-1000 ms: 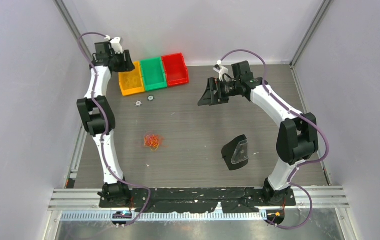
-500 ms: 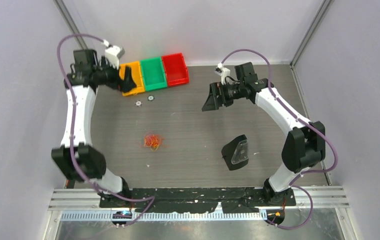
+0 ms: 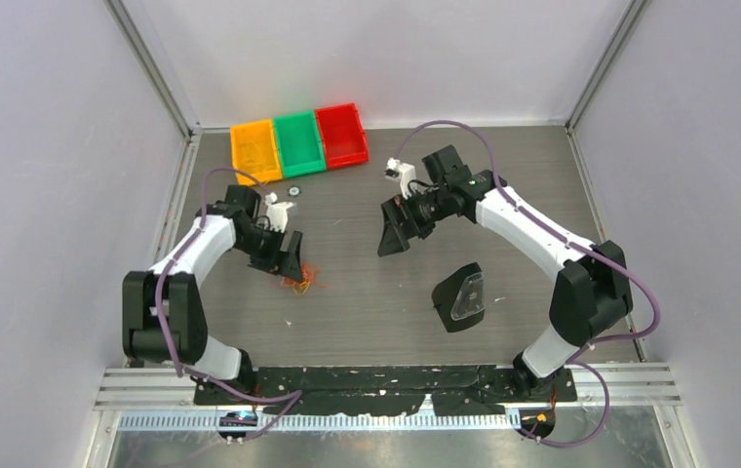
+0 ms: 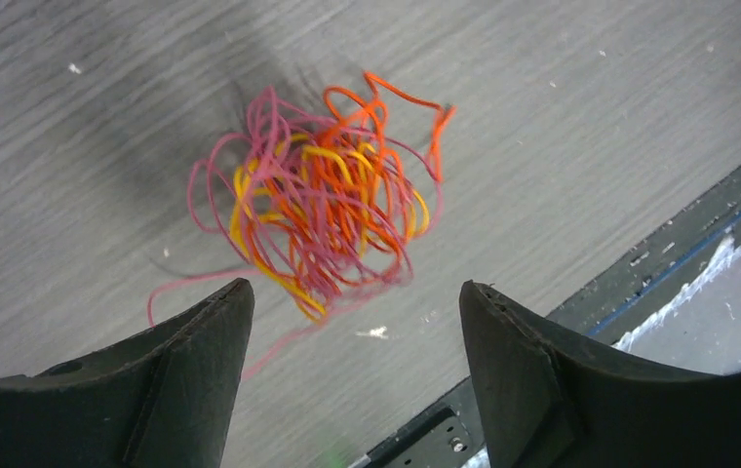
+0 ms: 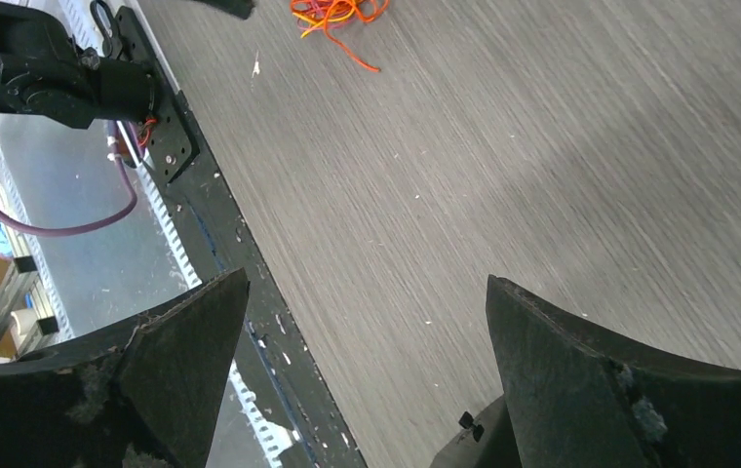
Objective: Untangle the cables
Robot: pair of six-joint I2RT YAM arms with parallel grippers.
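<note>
A small tangle of orange, yellow and pink cables (image 3: 300, 282) lies on the grey table left of centre. In the left wrist view the cables (image 4: 323, 210) lie just ahead of my open left gripper (image 4: 357, 297), whose fingers hold nothing. In the top view the left gripper (image 3: 292, 265) hovers right over the tangle's upper edge. My right gripper (image 3: 393, 242) is open and empty, above the table to the right of the cables. The tangle also shows at the top edge of the right wrist view (image 5: 332, 14).
Orange (image 3: 255, 151), green (image 3: 298, 142) and red (image 3: 341, 135) bins stand in a row at the back. A small round part (image 3: 293, 192) lies near them. A black and clear object (image 3: 460, 297) lies right of centre. The black base rail (image 3: 386, 380) runs along the near edge.
My left arm swung from the orange bin at the back down to the cable tangle. My right gripper moved nearer, towards the table's middle.
</note>
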